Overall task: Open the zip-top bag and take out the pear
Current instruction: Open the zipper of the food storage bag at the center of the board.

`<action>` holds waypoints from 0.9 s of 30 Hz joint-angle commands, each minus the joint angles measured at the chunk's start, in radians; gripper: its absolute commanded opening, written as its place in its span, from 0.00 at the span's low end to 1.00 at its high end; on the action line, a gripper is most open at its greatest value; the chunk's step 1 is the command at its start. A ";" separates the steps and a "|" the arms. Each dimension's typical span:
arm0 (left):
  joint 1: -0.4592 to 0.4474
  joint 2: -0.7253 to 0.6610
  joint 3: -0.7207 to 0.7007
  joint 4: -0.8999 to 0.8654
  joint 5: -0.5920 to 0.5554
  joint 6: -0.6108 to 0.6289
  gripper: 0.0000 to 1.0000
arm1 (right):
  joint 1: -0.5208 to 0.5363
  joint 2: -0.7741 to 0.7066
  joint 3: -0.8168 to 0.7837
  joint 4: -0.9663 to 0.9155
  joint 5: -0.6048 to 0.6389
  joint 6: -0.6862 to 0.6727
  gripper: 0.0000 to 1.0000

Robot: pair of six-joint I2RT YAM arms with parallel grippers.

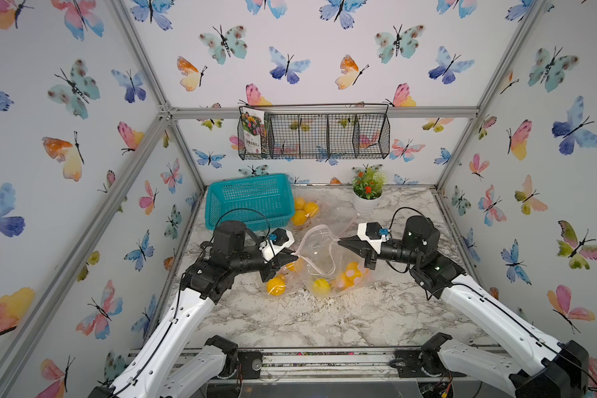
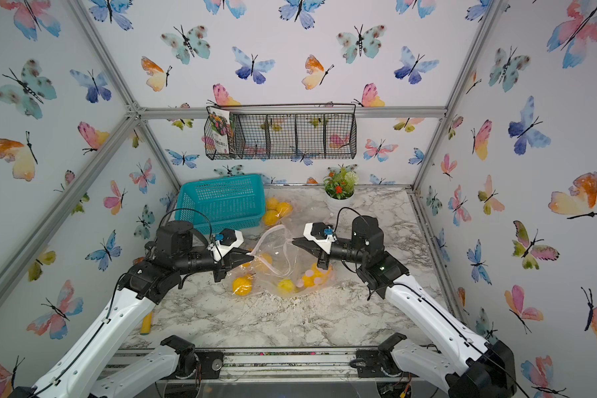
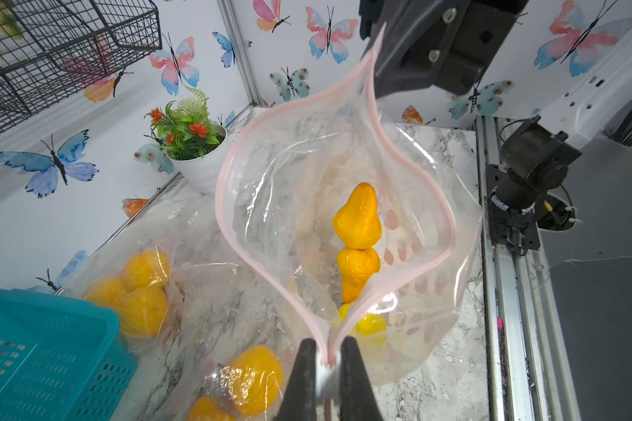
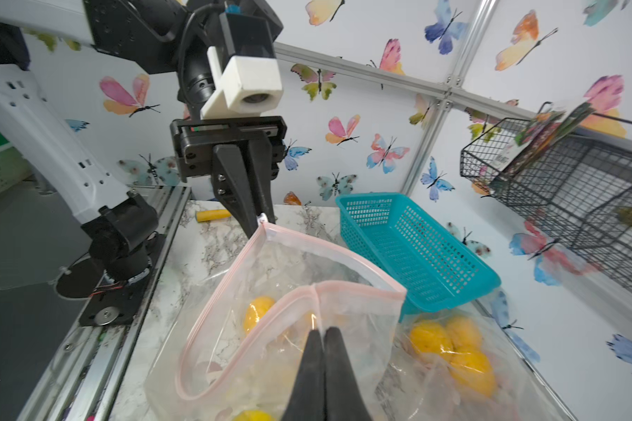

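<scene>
Fingers are pressed together on both arms. Top views: left gripper and right gripper are pinched on opposite ends of the zip-top bag mouth, which is held spread above the table; opening is judged nearly done.

Left wrist: the pear is seen at the bag's bottom, a second touching it. Next, one rim must be released and that arm reached in.

Right wrist: fruit is blurred by plastic; the neighbouring bag contents are hard to separate.
</scene>
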 commanded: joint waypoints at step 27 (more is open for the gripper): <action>-0.038 0.292 0.202 -0.149 0.099 0.167 0.63 | 0.013 -0.045 0.000 -0.059 -0.078 -0.049 0.03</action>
